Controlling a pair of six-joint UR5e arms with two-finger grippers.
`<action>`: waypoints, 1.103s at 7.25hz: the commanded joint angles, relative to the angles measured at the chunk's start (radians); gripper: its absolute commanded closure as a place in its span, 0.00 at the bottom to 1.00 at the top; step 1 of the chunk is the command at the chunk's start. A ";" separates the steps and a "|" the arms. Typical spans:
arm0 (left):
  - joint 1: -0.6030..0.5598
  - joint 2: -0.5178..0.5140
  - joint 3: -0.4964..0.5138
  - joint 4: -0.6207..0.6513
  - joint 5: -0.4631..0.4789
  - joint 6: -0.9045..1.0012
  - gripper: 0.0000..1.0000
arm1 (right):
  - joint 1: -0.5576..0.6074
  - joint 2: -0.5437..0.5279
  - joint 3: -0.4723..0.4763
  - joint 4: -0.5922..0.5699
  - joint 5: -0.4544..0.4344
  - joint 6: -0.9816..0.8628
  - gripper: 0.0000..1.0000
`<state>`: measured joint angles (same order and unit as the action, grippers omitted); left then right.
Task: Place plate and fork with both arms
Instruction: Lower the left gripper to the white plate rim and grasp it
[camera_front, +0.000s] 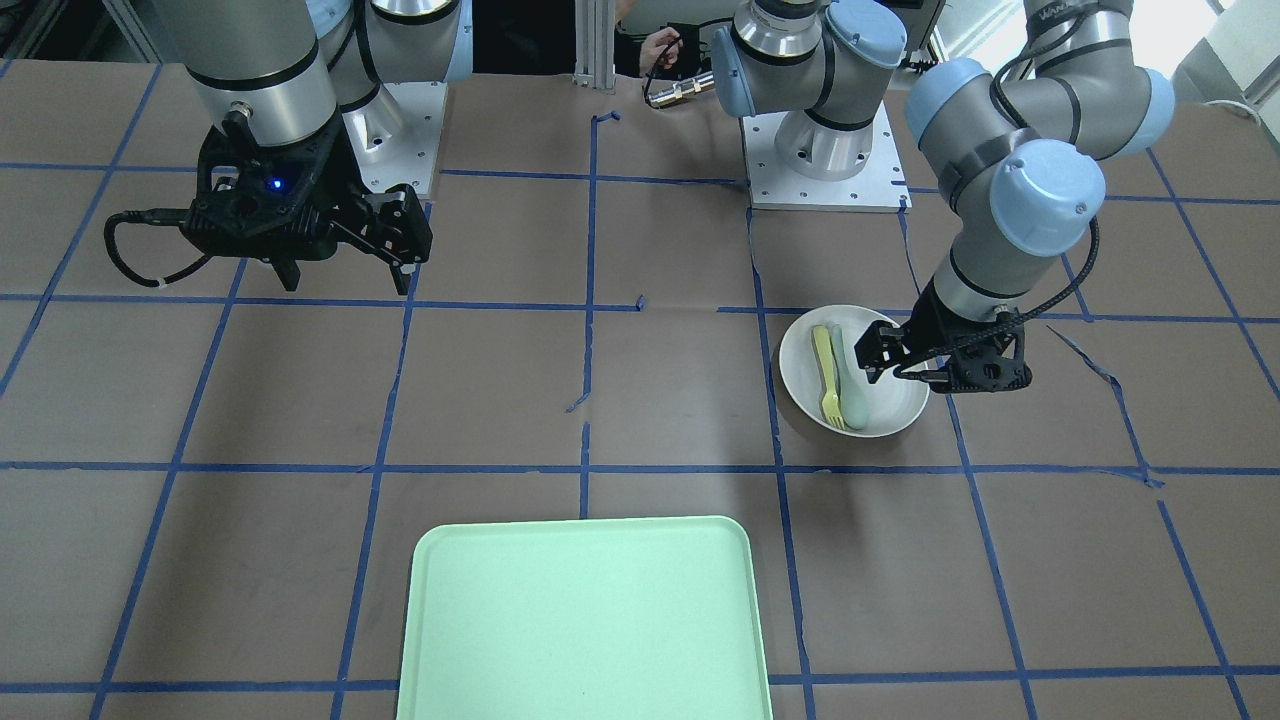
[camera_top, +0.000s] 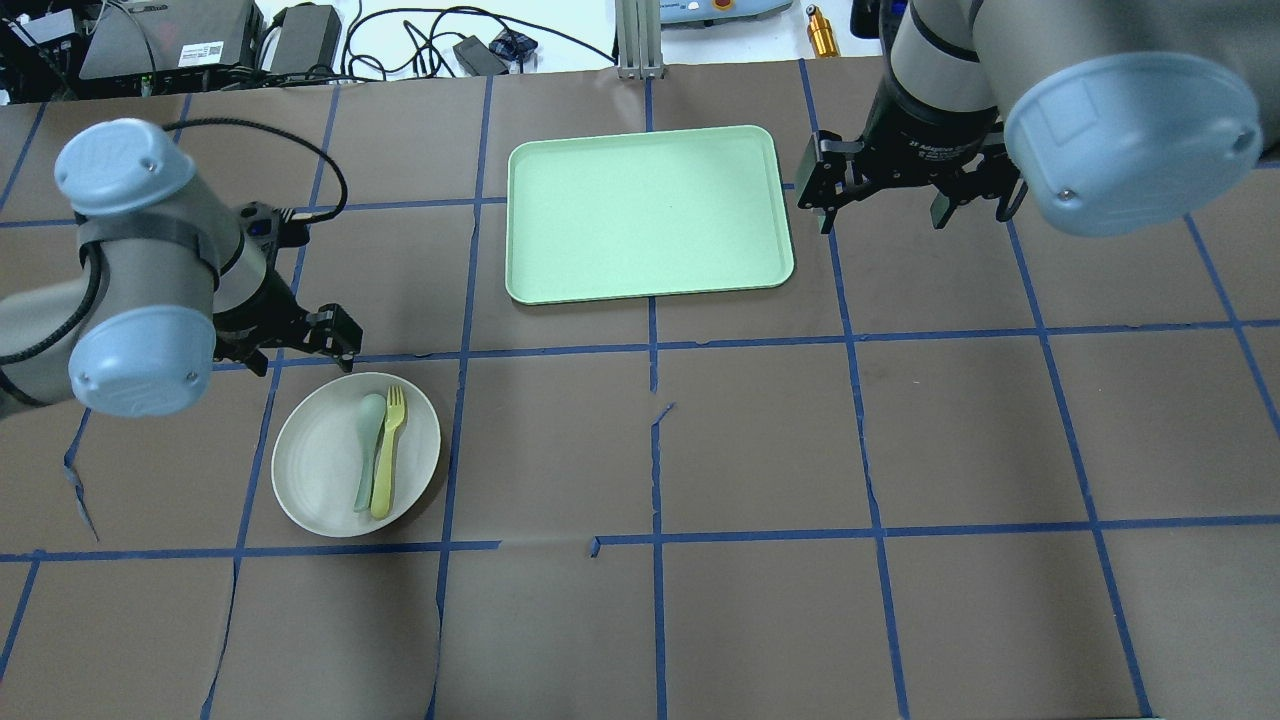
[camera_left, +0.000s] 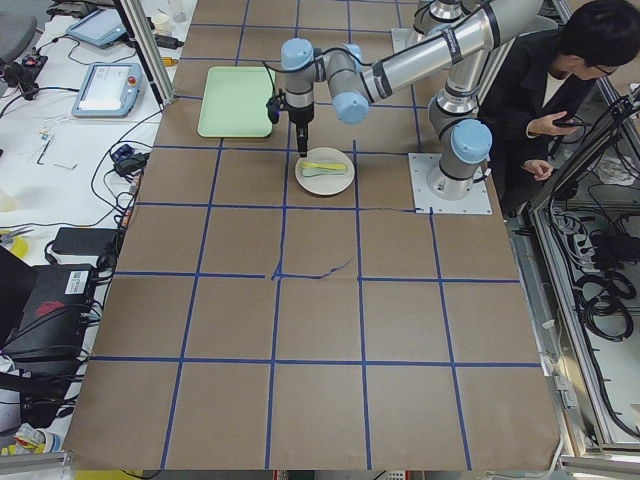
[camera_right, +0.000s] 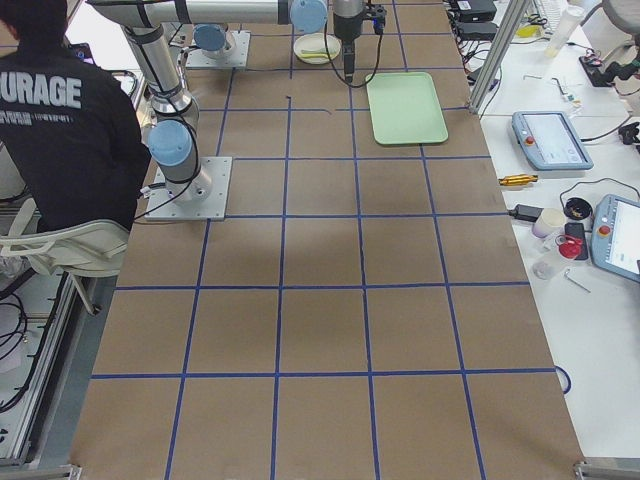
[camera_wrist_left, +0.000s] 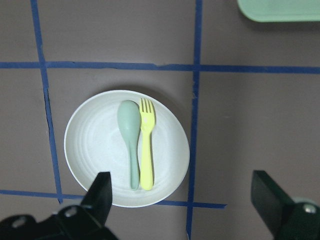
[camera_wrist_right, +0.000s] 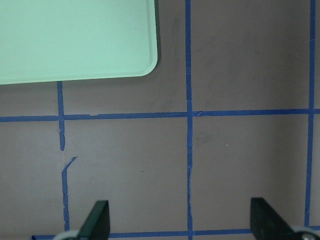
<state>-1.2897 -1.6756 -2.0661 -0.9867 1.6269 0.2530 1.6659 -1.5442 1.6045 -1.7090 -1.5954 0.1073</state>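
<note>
The pale round plate (camera_top: 315, 470) lies on the table on my left side. It also shows in the front view (camera_front: 892, 402) and the left wrist view (camera_wrist_left: 95, 145). The pale-yellow fork (camera_top: 388, 450) (camera_wrist_left: 146, 150) (camera_front: 826, 375) lies inside it beside a grey-green spoon (camera_top: 368, 445) (camera_wrist_left: 131, 135). My left gripper (camera_top: 300, 355) (camera_front: 910, 375) (camera_wrist_left: 182, 205) is open and empty, hovering well above the plate's rim. My right gripper (camera_top: 882, 222) (camera_front: 347, 282) (camera_wrist_right: 182, 222) is open and empty, held high beside the tray's right end.
A large mint-green tray (camera_top: 648, 212) (camera_front: 585, 620) (camera_wrist_right: 75, 40) lies at the table's far middle. The brown paper table cover carries a blue tape grid. A seated person (camera_left: 560, 60) (camera_right: 60, 120) is beside the robot's bases.
</note>
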 joint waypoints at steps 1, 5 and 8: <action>0.157 -0.032 -0.121 0.082 -0.032 0.162 0.17 | 0.000 0.001 0.002 0.002 0.000 0.000 0.00; 0.170 -0.067 -0.138 0.092 -0.030 0.164 0.67 | 0.000 0.000 0.012 0.000 0.000 0.000 0.00; 0.170 -0.069 -0.134 0.088 -0.032 0.161 1.00 | 0.000 0.000 0.012 0.000 0.000 0.000 0.00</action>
<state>-1.1200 -1.7437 -2.2025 -0.8971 1.5953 0.4155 1.6659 -1.5447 1.6168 -1.7089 -1.5953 0.1074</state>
